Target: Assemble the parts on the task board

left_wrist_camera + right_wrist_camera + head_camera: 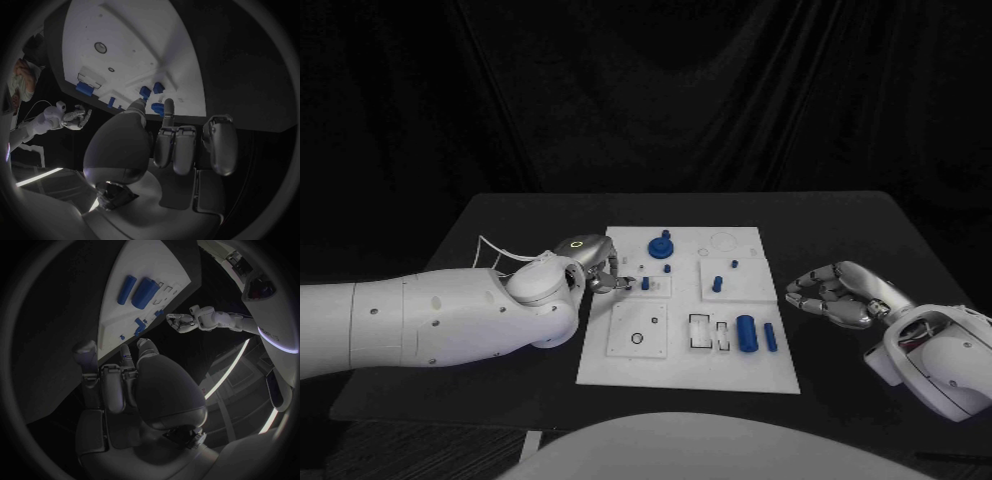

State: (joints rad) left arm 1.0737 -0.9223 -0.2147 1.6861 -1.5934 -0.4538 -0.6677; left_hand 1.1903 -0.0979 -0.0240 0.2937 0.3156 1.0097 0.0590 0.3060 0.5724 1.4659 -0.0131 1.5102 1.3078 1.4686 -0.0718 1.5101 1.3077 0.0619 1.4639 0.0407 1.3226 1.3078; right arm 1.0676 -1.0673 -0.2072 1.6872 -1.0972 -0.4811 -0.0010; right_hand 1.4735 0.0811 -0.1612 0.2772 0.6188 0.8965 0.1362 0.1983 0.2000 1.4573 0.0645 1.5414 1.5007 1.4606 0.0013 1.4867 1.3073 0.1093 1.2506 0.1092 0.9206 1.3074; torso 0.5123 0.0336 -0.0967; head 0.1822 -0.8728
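The white rectangular task board lies in the middle of the black table, and everything here is placed against it. The left hand reaches in over the board's left edge, its fingertips apart near a small blue peg near the board's middle; the left wrist view shows the blue piece right at the fingertips, not yet pinched, though whether it is already seated I cannot tell. The right hand waits just off the board's right edge, fingers curled loosely with nothing in them. Two blue cylinders lie in the board's lower right part, and a larger blue knob stands near its far edge. To do this step well, the peg probably needs holding upright over its socket and pressing straight down; tilting could jam it.
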